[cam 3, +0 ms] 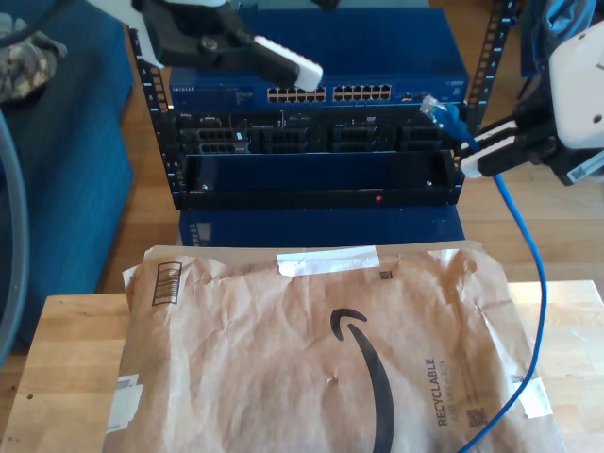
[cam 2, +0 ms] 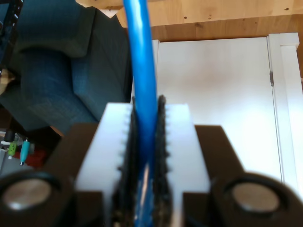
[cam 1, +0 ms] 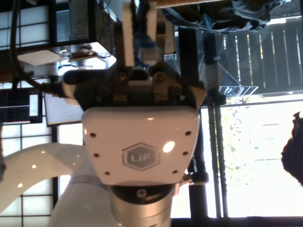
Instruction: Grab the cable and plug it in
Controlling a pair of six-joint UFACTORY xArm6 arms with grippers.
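rack switch, blue cable nearby

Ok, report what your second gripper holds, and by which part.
The blue cable, clamped in my second gripper just behind its plug; the rest hangs free.

Envelope on table; rack behind; cable exterior view's right.

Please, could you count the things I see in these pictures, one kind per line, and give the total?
Blue cable: 1
Robot hands: 2
Blue network switch: 1
Brown paper mailer: 1
Wooden table: 1
Total: 6
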